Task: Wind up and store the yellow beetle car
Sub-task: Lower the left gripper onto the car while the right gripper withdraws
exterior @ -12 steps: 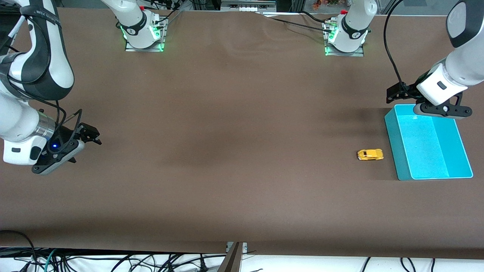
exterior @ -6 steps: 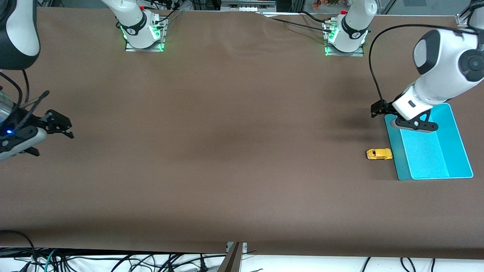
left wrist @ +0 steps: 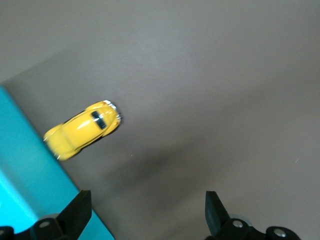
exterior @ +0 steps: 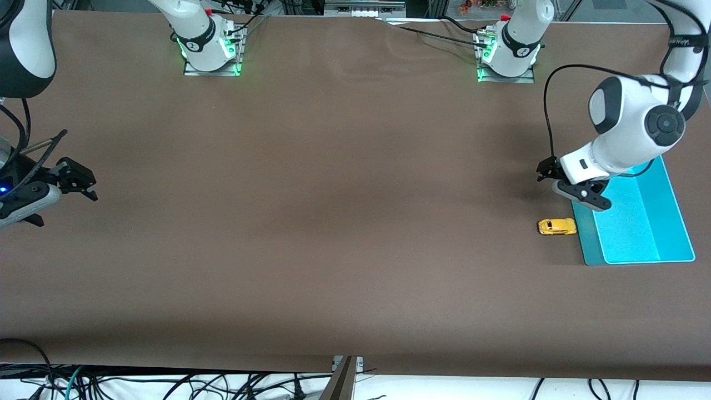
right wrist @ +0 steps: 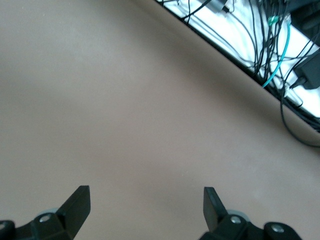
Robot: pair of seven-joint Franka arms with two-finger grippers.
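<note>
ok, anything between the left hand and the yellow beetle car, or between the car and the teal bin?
Nothing visible. The left hand hangs open over the bare table, with only brown surface between it and the yellow beetle car. The car sits right beside the teal bin, whose wall is all it must clear.

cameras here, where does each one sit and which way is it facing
Front view: high across the table, facing both bases; shows the car beside the bin, the left hand over the bin's edge, open, and the right hand waiting at the right arm's end.
Left wrist view: on the left wrist, looking down past its fingertips at car and bin.
Right wrist view: on the right wrist, over bare table; open fingertips show.
Shared: front and left wrist views both show car and bin.
</note>
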